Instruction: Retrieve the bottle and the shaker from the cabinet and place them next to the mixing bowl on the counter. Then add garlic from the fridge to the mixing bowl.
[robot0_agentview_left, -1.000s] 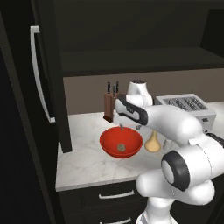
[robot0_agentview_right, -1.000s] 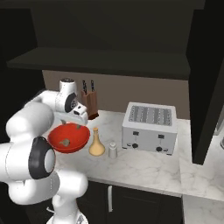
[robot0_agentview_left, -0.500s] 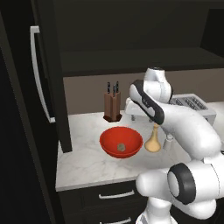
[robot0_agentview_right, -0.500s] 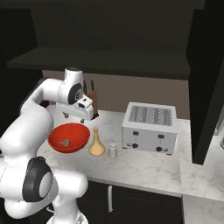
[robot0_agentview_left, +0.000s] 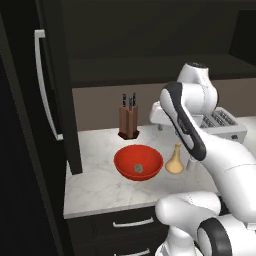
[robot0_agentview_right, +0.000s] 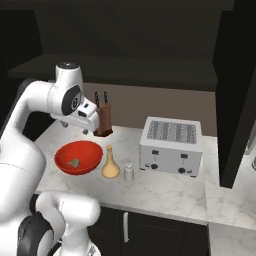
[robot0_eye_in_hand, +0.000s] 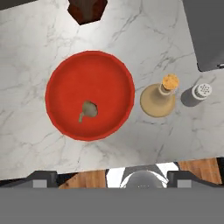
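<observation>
Hand view: garlic (robot0_eye_in_hand: 89, 110), light, firm and roundish, rests in mixing bowl (robot0_eye_in_hand: 89, 59); gripper (robot0_agentview_right: 90, 131), jaws wide and empty, grasps its midsection if required.

pretty clearly a kitchen: marble counter (robot0_agentview_right: 165, 192), toaster (robot0_agentview_right: 171, 146), knife block (robot0_agentview_left: 128, 121), tall black fridge (robot0_agentview_left: 30, 125) alongside

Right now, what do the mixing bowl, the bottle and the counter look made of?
Mixing bowl: glossy red, probably glazed ceramic or plastic, judging by the smooth sheen.
Bottle: matte tan body, maybe clay or glass; speckled stopper looks like cork.
Counter: white with grey veins, apparently polished marble.
</observation>
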